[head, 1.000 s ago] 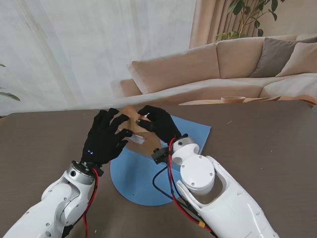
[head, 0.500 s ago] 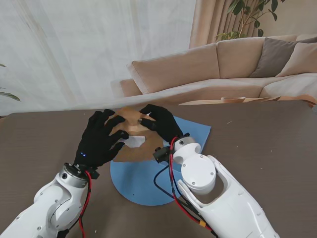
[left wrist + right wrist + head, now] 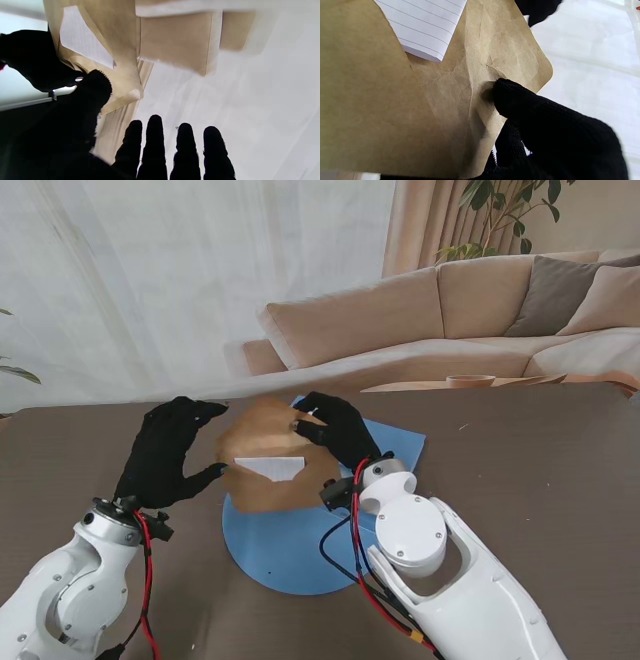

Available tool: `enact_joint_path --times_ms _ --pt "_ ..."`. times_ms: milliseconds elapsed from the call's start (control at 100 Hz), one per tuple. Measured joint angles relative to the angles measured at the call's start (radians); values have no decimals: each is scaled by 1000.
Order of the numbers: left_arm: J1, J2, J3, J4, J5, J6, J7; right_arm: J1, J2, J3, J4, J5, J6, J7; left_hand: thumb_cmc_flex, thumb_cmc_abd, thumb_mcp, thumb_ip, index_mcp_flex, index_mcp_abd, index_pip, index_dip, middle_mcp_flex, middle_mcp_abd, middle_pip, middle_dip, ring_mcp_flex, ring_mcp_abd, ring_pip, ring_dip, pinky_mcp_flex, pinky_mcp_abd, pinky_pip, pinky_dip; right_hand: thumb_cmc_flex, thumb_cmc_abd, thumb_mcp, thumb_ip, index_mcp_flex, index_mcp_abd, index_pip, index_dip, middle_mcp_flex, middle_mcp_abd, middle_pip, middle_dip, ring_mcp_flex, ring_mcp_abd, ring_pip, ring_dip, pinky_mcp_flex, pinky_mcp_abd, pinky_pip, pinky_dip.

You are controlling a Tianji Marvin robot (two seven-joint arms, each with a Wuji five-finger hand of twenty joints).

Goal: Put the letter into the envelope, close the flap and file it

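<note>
Left robot hand (image 3: 165, 455) pulled off toward 9 o'clock, fingers spread, empty; right robot hand (image 3: 335, 430) pinches the envelope (image 3: 270, 470), letter (image 3: 272, 467) half in, flap unclosed.

The black-gloved left hand (image 3: 168, 453) has pulled off the brown kraft-paper envelope (image 3: 272, 458) and now sits to its left, fingers spread. The envelope, earlier half hidden under both hands, lies more exposed, and more of the white lined letter (image 3: 273, 468) shows at its open flap.
</note>
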Motion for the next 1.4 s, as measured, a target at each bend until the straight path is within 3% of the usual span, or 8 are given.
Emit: enact_joint_path --times_ms 110,250,390,650,900,1100,1180,1400 --pt "15 -2 -15 -36 -222 39 -222 -3 3 2 -2 0 0 4 -31 0 -21 0 0 21 -51 -119 0 10 -37 -14 0 1 -41 -2 -3 7 -41 -3 0 0 0 0 0 0 0 0 0 0 0 0 0 0 0 0 0 0 0 0" --pt "15 6 5 -56 -386 192 -336 -4 4 2 -2 2 -1 7 -27 0 -18 0 0 55 -52 -160 -1 27 -67 -39 0 1 -57 -2 -8 7 -64 11 0 0 0 0 0 0 0 1 0 0 0 0 0 0 0 0 0 0 8 1" --pt "4 13 20 -57 -539 263 -415 -4 5 1 -2 3 -3 9 12 0 -14 0 5 60 7 -159 49 43 -78 -41 11 12 -27 -2 -8 21 -54 34 0 0 0 0 0 0 0 1 0 0 0 0 0 0 0 0 0 0 8 1" --pt "-12 13 25 -71 -848 441 -540 -3 5 -2 2 8 -7 11 185 52 -29 0 379 34 172 -126 372 66 -86 -96 174 58 23 -69 35 66 87 13 0 0 0 0 0 0 0 1 0 0 0 0 0 0 0 0 0 0 8 1" --pt "-20 4 40 -91 -891 505 -519 3 5 -10 14 11 -21 15 435 89 -211 0 611 -25 337 -156 723 82 -225 47 375 111 136 -90 98 103 242 -43 0 12 -13 3 -9 0 -1 -8 -1 0 -3 -7 0 1 -2 0 -16 0 9 1" --pt "-20 -8 44 -95 -939 505 -489 -10 12 -1 7 -6 -39 43 448 102 -243 0 606 -25 392 -125 783 131 -77 33 499 176 297 -77 166 161 381 -56 -4 50 -66 6 -86 -1 -46 -164 -97 1 -96 -58 -106 11 -116 -17 -130 -8 -53 -3" --pt "-20 -12 49 -95 -936 493 -455 -24 21 5 -1 -24 -56 66 448 102 -248 0 606 -22 401 -114 783 140 -30 46 520 189 340 -63 176 164 420 -57 -72 33 -78 7 -137 0 -83 -211 -169 -10 -143 -81 -173 11 -195 -32 -187 -25 -90 -12" --pt "-25 -25 61 -95 -868 482 -382 -60 45 26 -24 -44 -98 120 448 102 -249 0 606 -12 406 -101 783 165 7 71 538 196 381 -43 192 185 458 -66 -296 49 -167 58 -148 25 -405 -148 -339 -36 -307 -177 -323 10 -390 -64 -317 -44 -223 -14"
